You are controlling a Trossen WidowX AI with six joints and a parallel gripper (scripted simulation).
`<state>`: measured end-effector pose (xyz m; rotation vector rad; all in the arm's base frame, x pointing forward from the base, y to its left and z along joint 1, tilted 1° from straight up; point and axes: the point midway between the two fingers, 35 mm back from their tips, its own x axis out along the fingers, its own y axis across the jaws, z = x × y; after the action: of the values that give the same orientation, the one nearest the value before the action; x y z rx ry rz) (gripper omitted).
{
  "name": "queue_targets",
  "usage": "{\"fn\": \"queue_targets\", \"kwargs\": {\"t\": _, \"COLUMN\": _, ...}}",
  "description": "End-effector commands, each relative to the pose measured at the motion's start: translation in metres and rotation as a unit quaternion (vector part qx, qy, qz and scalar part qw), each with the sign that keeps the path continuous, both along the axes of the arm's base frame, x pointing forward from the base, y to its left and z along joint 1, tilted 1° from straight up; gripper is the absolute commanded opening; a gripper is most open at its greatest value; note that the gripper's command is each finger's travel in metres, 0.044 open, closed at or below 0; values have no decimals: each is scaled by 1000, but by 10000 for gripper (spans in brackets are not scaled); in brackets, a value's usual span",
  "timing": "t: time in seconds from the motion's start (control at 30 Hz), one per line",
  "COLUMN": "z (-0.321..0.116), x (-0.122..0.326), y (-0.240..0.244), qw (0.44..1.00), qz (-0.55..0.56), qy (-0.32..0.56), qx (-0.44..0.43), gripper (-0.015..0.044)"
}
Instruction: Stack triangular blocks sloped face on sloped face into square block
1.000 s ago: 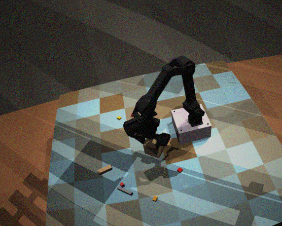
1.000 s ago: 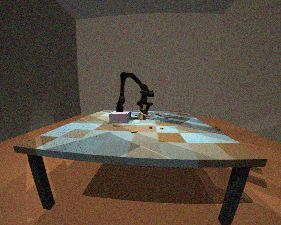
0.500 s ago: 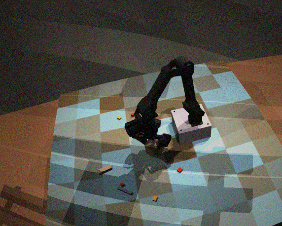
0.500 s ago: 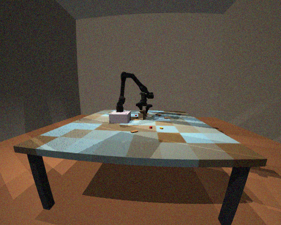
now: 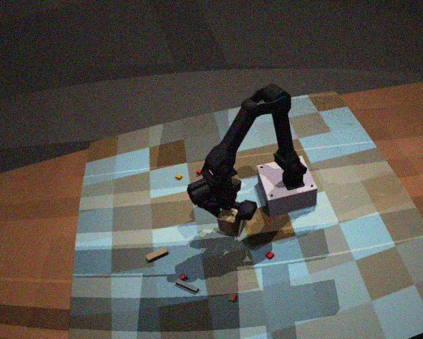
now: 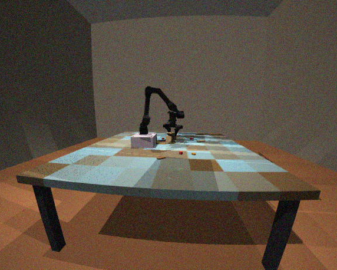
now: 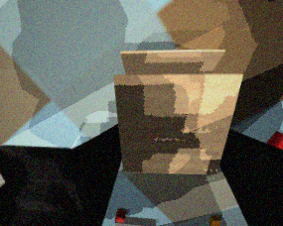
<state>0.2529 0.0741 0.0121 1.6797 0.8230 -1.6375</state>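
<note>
The tool (image 5: 233, 211) is clamped on a triangular block (image 7: 176, 121), its fingers held fairly wide apart by the block's width. In the wrist view this held block fills the middle, one dark finger (image 7: 255, 169) on each side of it, its broad mottled tan face turned to the camera. Just beyond its far edge, the second triangular block (image 7: 174, 60) shows as a narrow tan band, lined up with the held one and nearly the same width. Whether the two touch cannot be told from here.

From the top, the held block sits low under the tool, close above the counter (image 5: 337, 237), just in front of the grey base box (image 5: 287, 190) on which the arm (image 5: 241, 126) is mounted. Farther out on the patchwork counter lie scattered small pieces: a red cube (image 5: 269, 254) to the right, another red cube (image 5: 183, 276) beside a grey bar (image 5: 187, 286), a tan bar (image 5: 157, 254) to the left, and an orange bit (image 5: 178, 176) behind
</note>
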Motion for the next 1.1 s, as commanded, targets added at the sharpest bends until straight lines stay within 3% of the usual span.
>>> {"fn": "queue_targets", "kwargs": {"t": 0.0, "z": -1, "x": 0, "y": 0, "qw": 1000, "qz": 3, "qy": -1, "qx": 2, "gripper": 0}}
{"fn": "queue_targets", "kwargs": {"t": 1.07, "z": -21, "x": -4, "y": -7, "qw": 1000, "qz": 3, "qy": 0, "qx": 1, "gripper": 0}}
